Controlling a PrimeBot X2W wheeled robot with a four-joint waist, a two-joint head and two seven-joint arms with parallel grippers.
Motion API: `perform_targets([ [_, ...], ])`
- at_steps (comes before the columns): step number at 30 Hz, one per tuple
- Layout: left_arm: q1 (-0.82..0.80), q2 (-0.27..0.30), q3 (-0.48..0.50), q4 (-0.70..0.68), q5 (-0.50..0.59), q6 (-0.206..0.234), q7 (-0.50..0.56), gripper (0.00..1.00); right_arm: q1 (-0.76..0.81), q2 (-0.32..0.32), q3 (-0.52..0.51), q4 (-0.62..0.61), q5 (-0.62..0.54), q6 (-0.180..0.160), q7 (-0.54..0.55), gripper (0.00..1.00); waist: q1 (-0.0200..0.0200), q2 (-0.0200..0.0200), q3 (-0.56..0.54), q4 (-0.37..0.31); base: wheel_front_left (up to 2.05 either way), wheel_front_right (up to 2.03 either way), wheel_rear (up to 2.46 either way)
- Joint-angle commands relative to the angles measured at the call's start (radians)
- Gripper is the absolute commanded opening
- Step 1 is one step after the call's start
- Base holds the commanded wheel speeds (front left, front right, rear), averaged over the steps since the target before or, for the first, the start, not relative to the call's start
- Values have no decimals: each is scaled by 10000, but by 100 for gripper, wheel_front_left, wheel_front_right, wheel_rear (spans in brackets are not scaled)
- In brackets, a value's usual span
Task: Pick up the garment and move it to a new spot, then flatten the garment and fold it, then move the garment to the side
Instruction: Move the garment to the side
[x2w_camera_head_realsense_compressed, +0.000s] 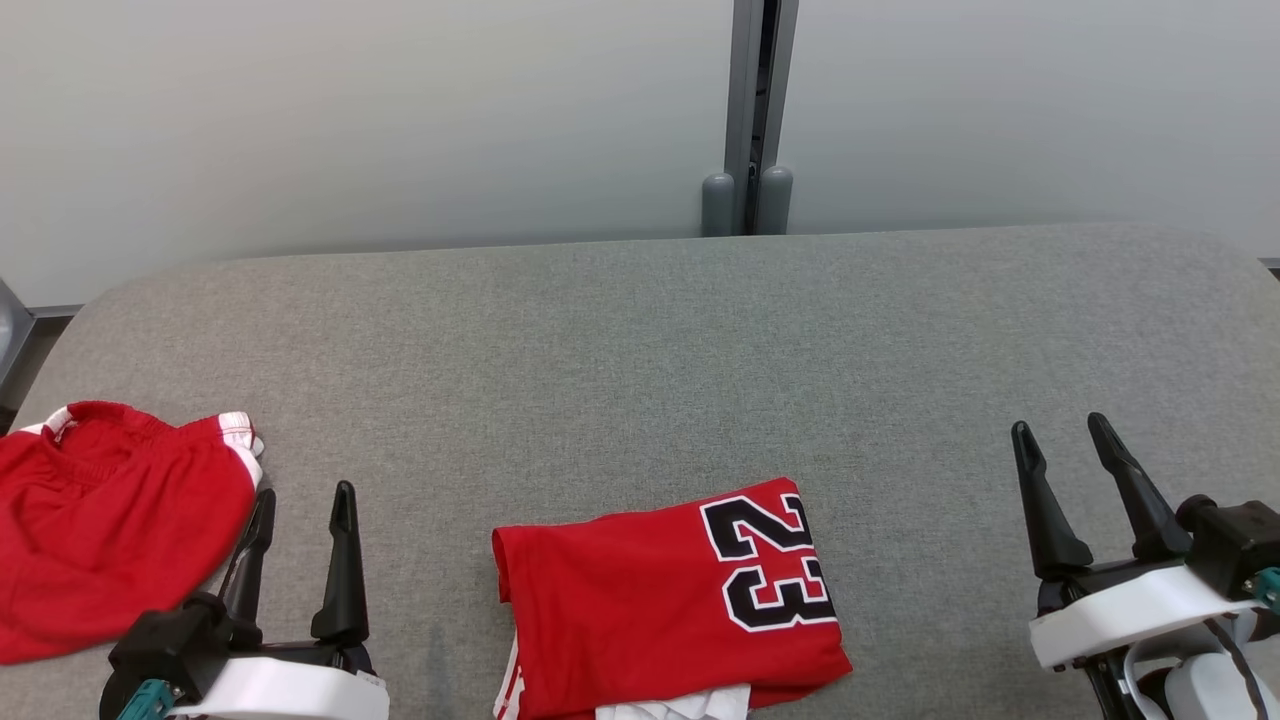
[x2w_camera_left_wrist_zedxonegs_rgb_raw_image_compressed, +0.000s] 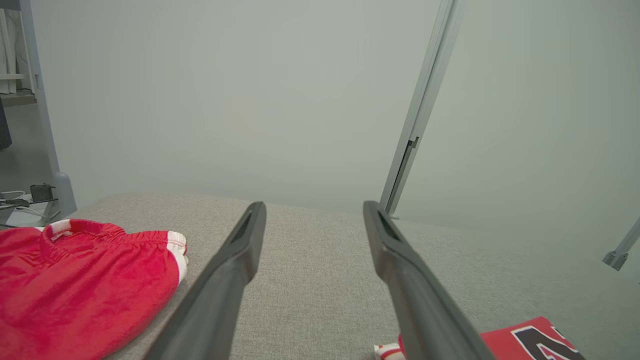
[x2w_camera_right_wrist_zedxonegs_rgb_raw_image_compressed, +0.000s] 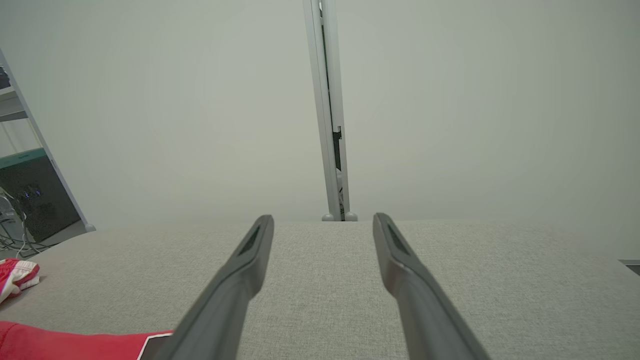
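A folded red jersey (x2w_camera_head_realsense_compressed: 665, 600) with a black number 23 lies at the near middle of the grey table (x2w_camera_head_realsense_compressed: 640, 350); a white layer peeks out at its near edge. Its corner shows at the lower right in the left wrist view (x2w_camera_left_wrist_zedxonegs_rgb_raw_image_compressed: 530, 340) and at the lower left in the right wrist view (x2w_camera_right_wrist_zedxonegs_rgb_raw_image_compressed: 75, 342). My left gripper (x2w_camera_head_realsense_compressed: 305, 500) stands open to the left of the jersey, nothing between its fingers. On the jersey's right, well apart from it, my right gripper (x2w_camera_head_realsense_compressed: 1060, 430) is open and empty too.
Red shorts (x2w_camera_head_realsense_compressed: 105, 525) with white trim lie crumpled at the table's left edge, close beside the left gripper's fingers, and show again in the left wrist view (x2w_camera_left_wrist_zedxonegs_rgb_raw_image_compressed: 80, 290). A pale partition wall with a grey post (x2w_camera_head_realsense_compressed: 750, 110) stands behind the table.
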Motion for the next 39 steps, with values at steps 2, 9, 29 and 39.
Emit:
perform_targets([
  [2, 56, 36, 15, 0, 32, 50, 1, 100, 1, -47, 84, 99, -20, 2, -65, 100, 0, -1, 1, 12, 0, 0, 0],
  [9, 54, 34, -34, 42, -2, 53, 1, 100, -170, -131, 590, 162, -29, 2, -65, 100, 0, -1, -21, 90, 0, 0, 0],
  [29, -284, 30, -341, 327, -184, -75, 2, 100, -2138, 500, 2599, 4234, 2770, 3, 4874, 100, 0, -1, 219, 1345, 0, 0, 0],
  [39, -338, 36, -357, 400, -239, -100, 1, 100, -2063, 407, 2630, 4457, 3909, 2, 6084, 58, 0, -1, 255, 1613, 0, 0, 0],
])
